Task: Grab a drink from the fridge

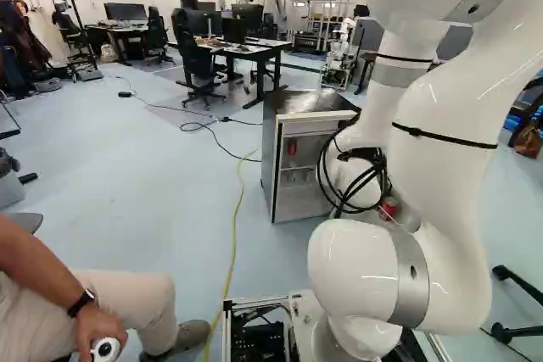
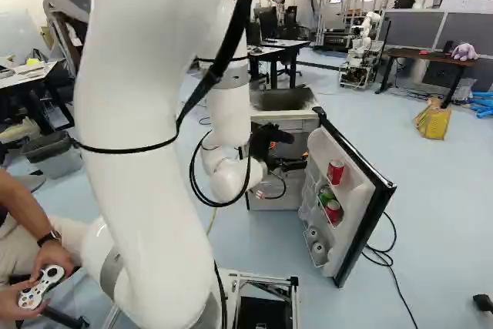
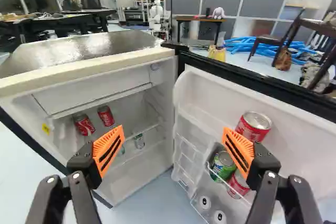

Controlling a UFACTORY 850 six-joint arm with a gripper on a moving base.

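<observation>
My gripper (image 2: 291, 161) stands in front of the small fridge (image 2: 285, 125), whose door (image 2: 356, 190) hangs open. In the wrist view the gripper (image 3: 172, 150) has its orange-padded fingers wide apart with nothing between them. Ahead, inside the fridge, are two red cans (image 3: 84, 124) (image 3: 105, 115) on a shelf, with a pale can (image 3: 139, 140) lower down. A red can (image 3: 254, 126) stands in the door's upper rack, partly behind one finger. Below it a green can (image 3: 223, 166) and another red can (image 3: 239, 184) sit in a wire rack, above two white-topped items (image 3: 205, 202).
A person's hand with a controller (image 2: 40, 287) is close at the left of the base. Cables (image 2: 389, 256) lie on the floor beyond the door. Desks (image 1: 254, 50) and another robot (image 2: 360, 50) stand farther back. A yellow cord (image 1: 235, 235) crosses the floor.
</observation>
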